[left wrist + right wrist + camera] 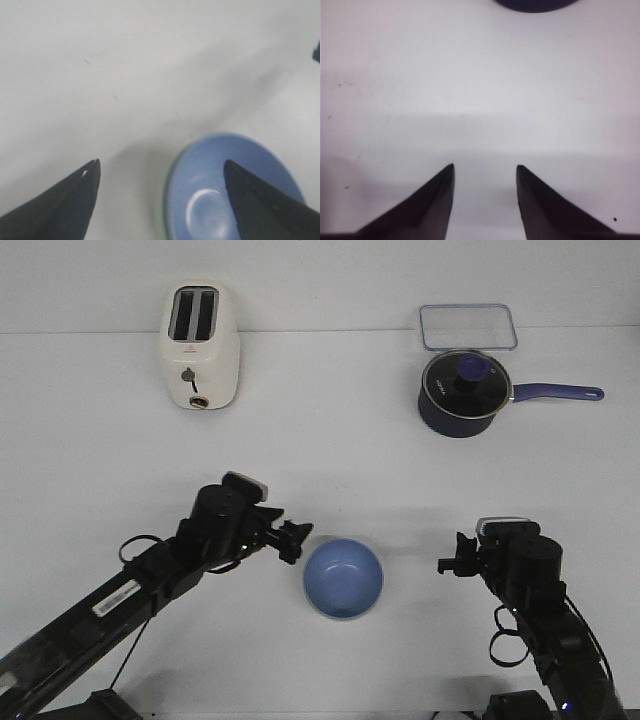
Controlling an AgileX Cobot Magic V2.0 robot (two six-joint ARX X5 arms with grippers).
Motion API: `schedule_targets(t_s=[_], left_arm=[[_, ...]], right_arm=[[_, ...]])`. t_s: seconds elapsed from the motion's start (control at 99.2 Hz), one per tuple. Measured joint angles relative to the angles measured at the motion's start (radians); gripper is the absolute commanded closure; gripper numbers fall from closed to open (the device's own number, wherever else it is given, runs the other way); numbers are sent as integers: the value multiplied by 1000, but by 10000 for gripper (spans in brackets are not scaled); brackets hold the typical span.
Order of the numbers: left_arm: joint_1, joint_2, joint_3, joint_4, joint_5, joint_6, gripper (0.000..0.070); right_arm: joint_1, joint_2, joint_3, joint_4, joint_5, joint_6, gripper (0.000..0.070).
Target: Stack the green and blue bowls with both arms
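The periwinkle blue bowl (343,578) stands upright on the white table between my two arms. In the left wrist view the blue bowl (235,195) has a thin pale green edge (165,202) along its outer side, so the green bowl seems to sit beneath it, nearly all hidden. My left gripper (293,540) is open and empty just left of the bowl; in its wrist view (161,162) one finger hangs over the bowl's inside. My right gripper (452,558) is open and empty to the right of the bowl, over bare table (485,166).
A cream toaster (202,347) stands at the back left. A dark navy saucepan (462,392) with a glass lid stands at the back right, its handle pointing right, and its edge shows in the right wrist view (535,4). A clear container (468,326) lies behind it.
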State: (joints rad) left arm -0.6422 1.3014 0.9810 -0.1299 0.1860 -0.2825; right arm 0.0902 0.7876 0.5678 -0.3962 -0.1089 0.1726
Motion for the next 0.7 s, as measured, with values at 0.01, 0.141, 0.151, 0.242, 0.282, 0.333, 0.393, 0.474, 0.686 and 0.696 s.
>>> schedule_targets(t_s=[0.01,0.141,0.151,0.242,0.282,0.333,0.393,0.474,0.686,0.696], left_arm=[[4,-9,0,-3,-13,4,340],[74,-138,0,-36,-189,68,681],[80,-147,0,-40,-199,74,682],[135,-232,0,-82,-301,120,687],[162,-269,0,-108,-338,136,687],[197,-315,-14,-109,-354,152,687],[237,-388,-74,-64,-359,168,687],[284,-513,-210,17,-363,186,688],[384,-864,-576,269,-364,197,688],[387,-877,-584,273,-364,195,688]], right_arm=[[0,0,0,1,-1,0,455],[0,-32,0,37,-33,1,700],[0,-36,0,40,-36,1,700],[0,-85,0,58,-45,1,700],[0,-112,0,71,-45,1,700],[0,-152,-5,97,-46,1,700],[0,-221,-31,150,-47,-1,700],[0,-344,-85,196,-46,-17,700],[0,-589,-186,236,26,-33,700],[0,-591,-187,236,31,-33,700]])
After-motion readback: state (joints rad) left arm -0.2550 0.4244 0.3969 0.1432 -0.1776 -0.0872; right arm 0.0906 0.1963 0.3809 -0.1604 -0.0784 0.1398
